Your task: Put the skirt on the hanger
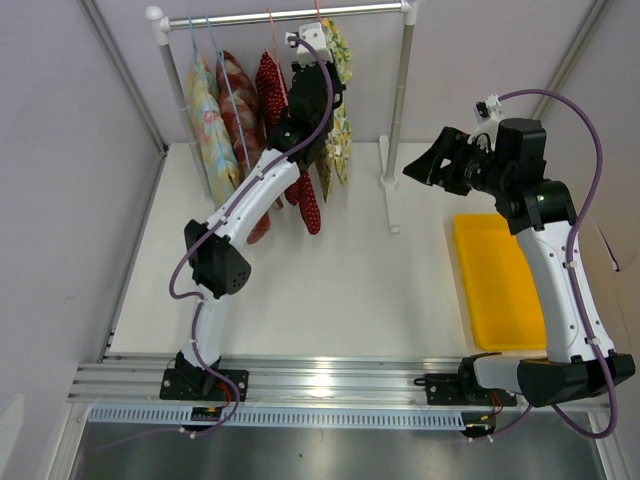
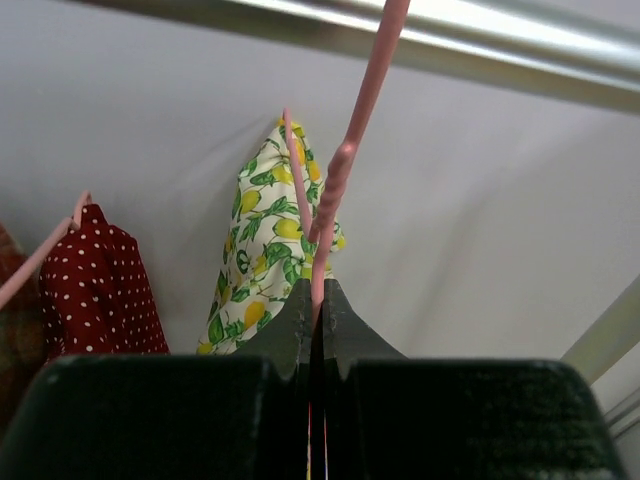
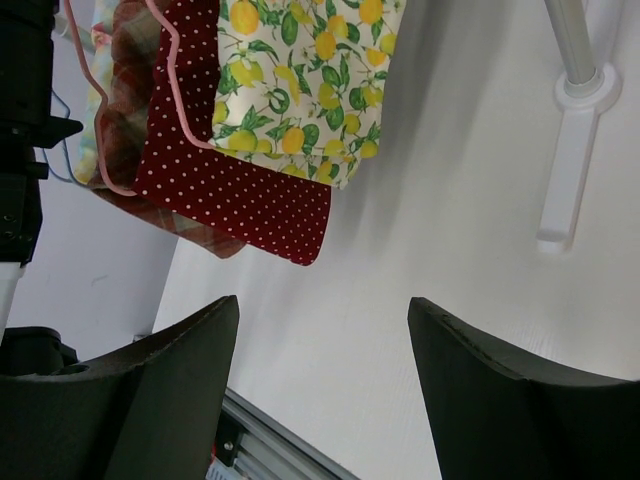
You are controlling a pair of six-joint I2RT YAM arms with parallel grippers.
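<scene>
The lemon-print skirt (image 1: 340,130) hangs on the pink wire hanger (image 1: 318,18) from the rail at the back. It also shows in the left wrist view (image 2: 262,240) and in the right wrist view (image 3: 300,80). My left gripper (image 2: 318,295) is shut on the hanger's pink wire neck (image 2: 345,165), just under the rail; in the top view it is beside the skirt (image 1: 308,85). My right gripper (image 1: 425,165) is open and empty, raised to the right of the rack; its jaws stand wide apart in the right wrist view (image 3: 325,330).
A red white-dotted garment (image 1: 305,195), a plaid one (image 1: 240,110) and a pastel floral one (image 1: 205,120) hang on the same rail (image 1: 290,14). The rack's right post (image 1: 400,90) and foot (image 1: 392,205) stand mid-table. A yellow tray (image 1: 495,280) lies at the right.
</scene>
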